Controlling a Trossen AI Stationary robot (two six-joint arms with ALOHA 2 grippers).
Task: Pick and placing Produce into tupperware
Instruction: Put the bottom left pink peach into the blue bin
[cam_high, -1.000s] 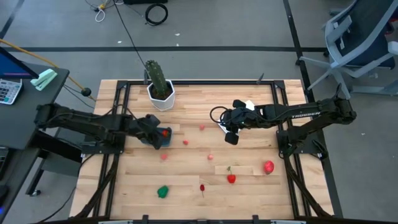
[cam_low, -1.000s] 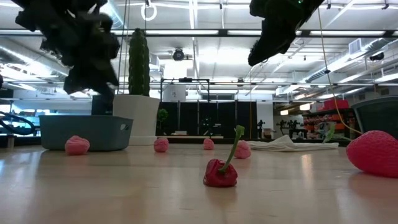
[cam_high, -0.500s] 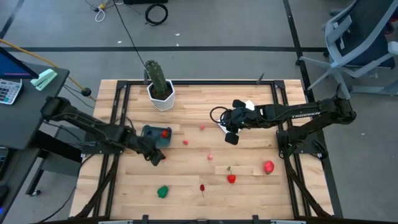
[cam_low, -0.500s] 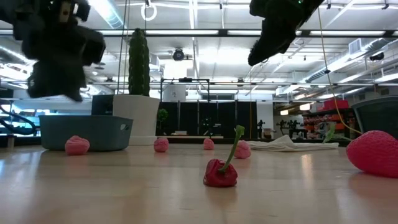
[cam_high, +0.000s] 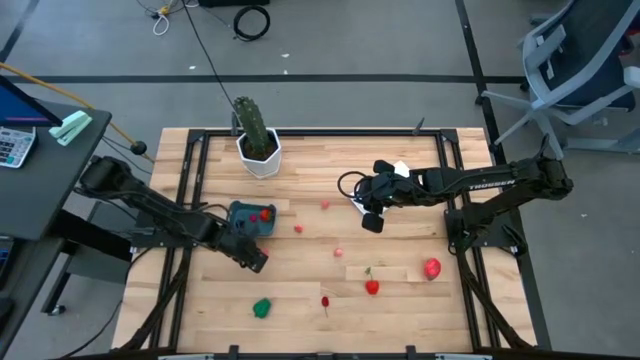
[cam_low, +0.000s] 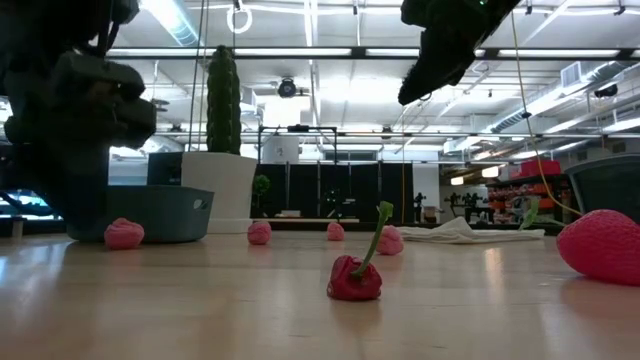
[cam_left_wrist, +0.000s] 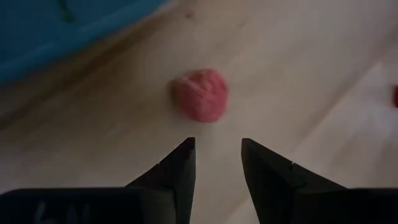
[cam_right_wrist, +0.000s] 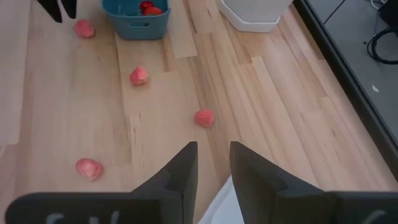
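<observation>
In the high view's left half, the left gripper (cam_high: 252, 260) hangs just below the tupperware (cam_high: 251, 218); its fingers (cam_left_wrist: 180, 168) stand partly apart, empty, with a pink piece (cam_left_wrist: 200, 94) just ahead. The container's long axis runs across the frame, and red produce (cam_high: 262, 213) lies inside. Lower centre, a red pepper (cam_high: 371, 285) points its stem toward the frame's top. Right of centre, the right gripper (cam_high: 372, 221) hovers, narrowly parted, holding nothing.
</observation>
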